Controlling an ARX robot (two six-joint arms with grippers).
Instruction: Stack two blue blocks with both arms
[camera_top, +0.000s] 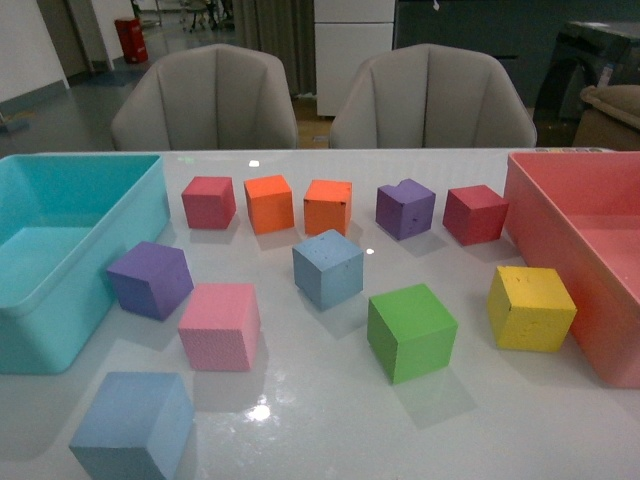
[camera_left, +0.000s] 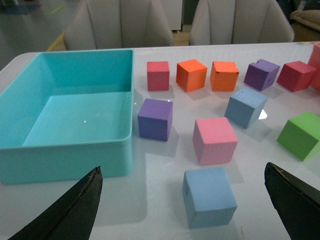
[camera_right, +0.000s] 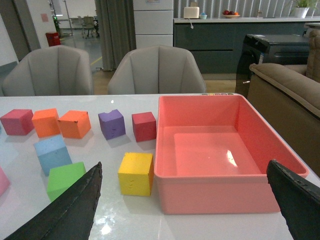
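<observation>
Left tool (camera_left: 182, 169) spread wide, empty, near blue block (camera_left: 209, 196); right tool (camera_right: 184, 164) spread wide, empty.

Far blue block (camera_top: 328, 268) and near blue block (camera_top: 133, 425) lie apart, unstacked.

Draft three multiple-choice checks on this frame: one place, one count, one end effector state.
1. The blue block nearest the robot lies: A in the turquoise bin; B on the other blue block; C on the table, near the pink cube.
2. Orange cubes: A one; B two; C four.
3. Left end effector: A open, empty; B shut on a blue block; C shut on the green cube.
C, it rests on the table, unstacked; B, two side by side in the far row; A, fingers spread wide, gripping nothing.
</observation>
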